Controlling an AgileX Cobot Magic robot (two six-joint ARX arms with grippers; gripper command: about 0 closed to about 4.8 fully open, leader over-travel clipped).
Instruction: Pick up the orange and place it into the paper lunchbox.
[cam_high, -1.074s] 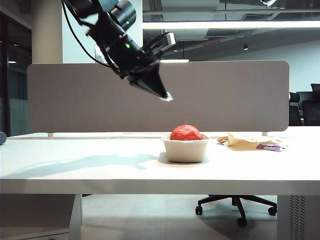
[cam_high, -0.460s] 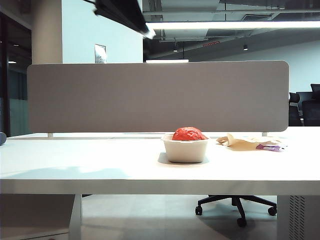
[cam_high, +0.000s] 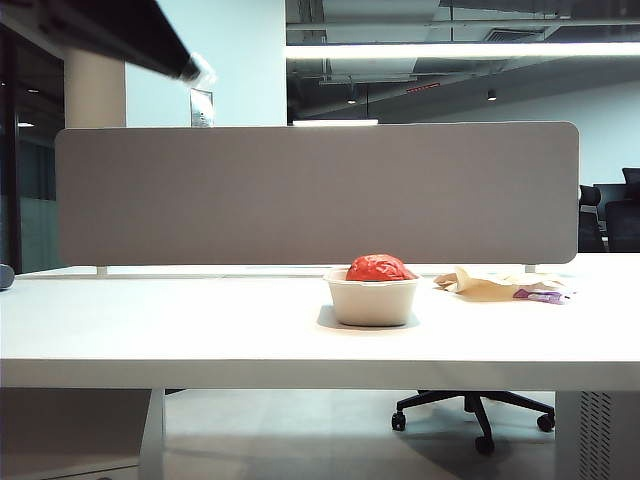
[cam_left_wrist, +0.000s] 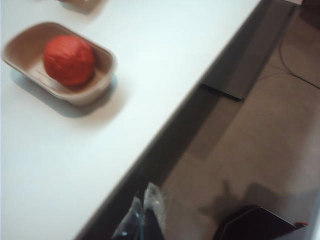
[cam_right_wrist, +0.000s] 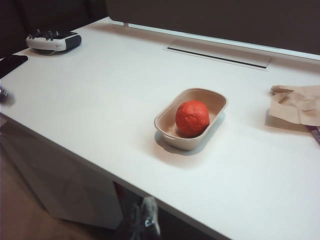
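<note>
Orange (cam_right_wrist: 192, 118) sits in paper lunchbox (cam_right_wrist: 165, 121); left gripper (cam_left_wrist: 146, 212) and right gripper (cam_right_wrist: 145, 215) fingers pressed together.

Left arm: raised high, only its dark forearm and tip showing in the exterior view.
Left end effector (cam_left_wrist: 145, 212): fingers pressed together, empty, tip pointing down and outward (cam_high: 195, 70).
Right end effector (cam_right_wrist: 144, 215): seen only at its wrist view's edge; fingers together, nothing between them.

Left gripper (cam_left_wrist: 145, 216): dark, slim fingers wrapped at the tips in clear, crinkled film. Right gripper (cam_right_wrist: 145, 217): same dark build, pale wrapped tips, blurred. Left arm body black.
</note>
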